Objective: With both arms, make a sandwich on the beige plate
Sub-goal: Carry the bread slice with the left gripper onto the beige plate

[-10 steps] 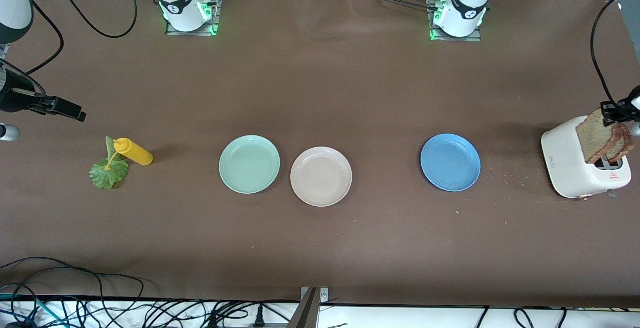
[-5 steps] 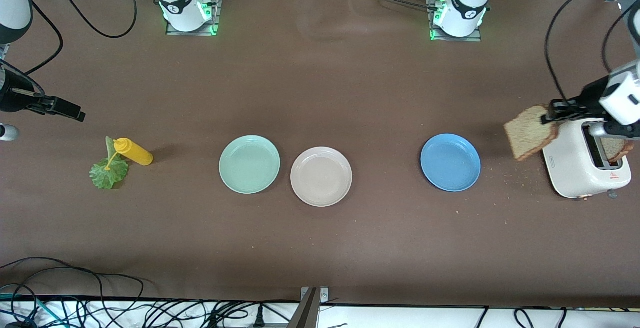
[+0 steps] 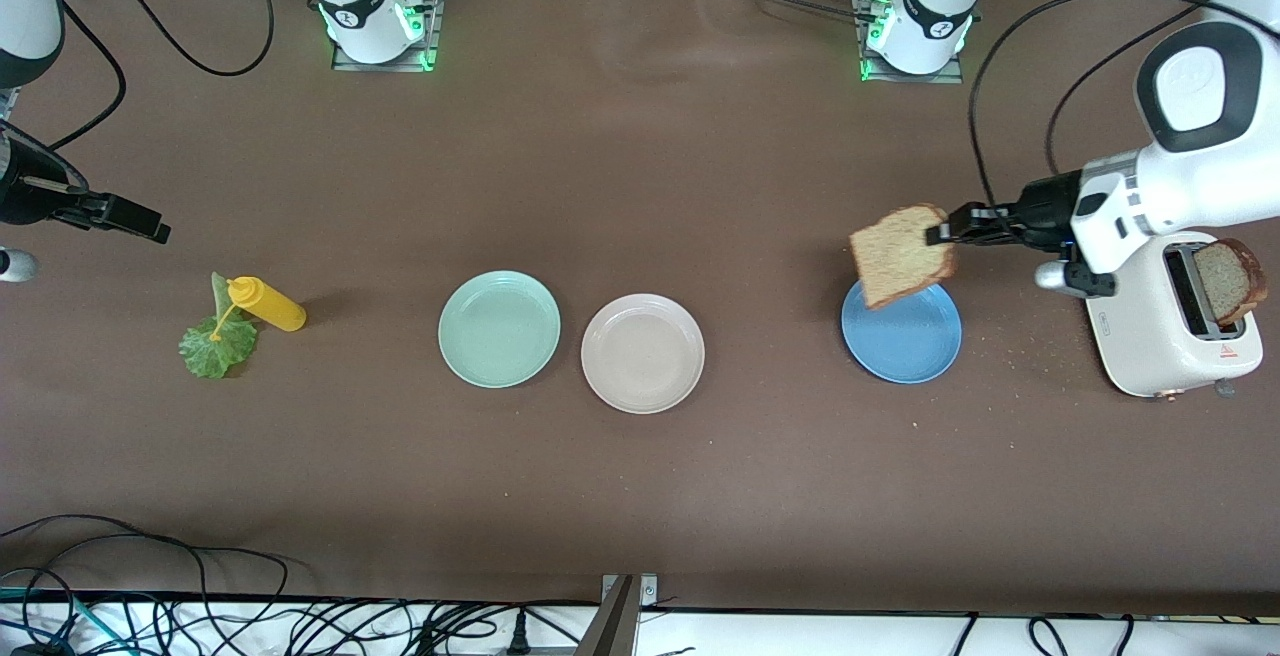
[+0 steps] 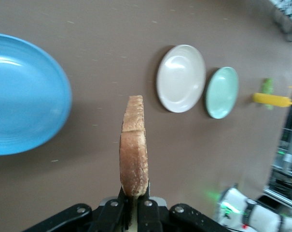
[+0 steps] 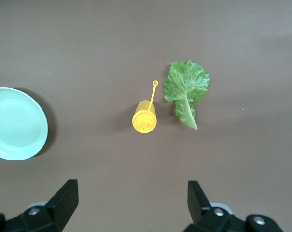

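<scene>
Left hand [image 3: 938,233] clamped on bread slice [image 3: 898,256], up over blue plate [image 3: 902,334]. Right hand [image 5: 131,203] fingers apart, waiting over mustard bottle [image 5: 145,116]. Beige plate [image 3: 642,353] bare.

A mint-green plate [image 3: 499,328], blue plate [image 3: 905,336], yellow squeeze bottle [image 3: 266,303] and white toaster [image 3: 1160,331] sit on the brown table [image 3: 640,166].

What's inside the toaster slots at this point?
One bread slice stands in the white toaster, its upper half sticking out. Its lower part is hidden in the slot. The other slot looks empty from above. The left claw holds another slice over the blue plate.
</scene>
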You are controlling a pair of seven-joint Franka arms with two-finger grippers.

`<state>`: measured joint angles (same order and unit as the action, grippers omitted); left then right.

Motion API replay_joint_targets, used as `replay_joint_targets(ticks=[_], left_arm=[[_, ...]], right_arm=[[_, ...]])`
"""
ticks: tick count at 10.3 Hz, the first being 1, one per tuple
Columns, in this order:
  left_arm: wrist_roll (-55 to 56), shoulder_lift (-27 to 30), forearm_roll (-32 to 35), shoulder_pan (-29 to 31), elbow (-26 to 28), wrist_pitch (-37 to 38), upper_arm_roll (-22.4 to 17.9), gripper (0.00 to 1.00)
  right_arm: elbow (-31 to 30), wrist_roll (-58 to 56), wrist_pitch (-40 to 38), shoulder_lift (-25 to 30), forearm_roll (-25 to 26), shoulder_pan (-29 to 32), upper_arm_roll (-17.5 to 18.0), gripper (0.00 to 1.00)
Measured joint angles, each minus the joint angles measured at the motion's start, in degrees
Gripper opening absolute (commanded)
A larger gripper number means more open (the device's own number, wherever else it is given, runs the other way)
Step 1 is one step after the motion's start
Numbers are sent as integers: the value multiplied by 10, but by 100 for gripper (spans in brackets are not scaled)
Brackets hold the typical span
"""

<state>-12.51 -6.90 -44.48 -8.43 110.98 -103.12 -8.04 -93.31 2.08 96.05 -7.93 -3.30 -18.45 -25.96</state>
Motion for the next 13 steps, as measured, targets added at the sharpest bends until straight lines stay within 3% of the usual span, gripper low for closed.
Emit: replay_joint_targets(ticks=[2, 8, 13], left_arm=[[-7, -24, -107, -44, 2, -15, 0, 0], [-6, -137, -373, -221, -19, -315, 25, 0], [-6, -235, -429, -242, -75, -376, 30, 0]], right_arm=[[0, 0, 0, 0, 0, 0, 0, 100], [0, 0, 0, 0, 0, 1, 0, 100], [0, 0, 0, 0, 0, 1, 0, 100]])
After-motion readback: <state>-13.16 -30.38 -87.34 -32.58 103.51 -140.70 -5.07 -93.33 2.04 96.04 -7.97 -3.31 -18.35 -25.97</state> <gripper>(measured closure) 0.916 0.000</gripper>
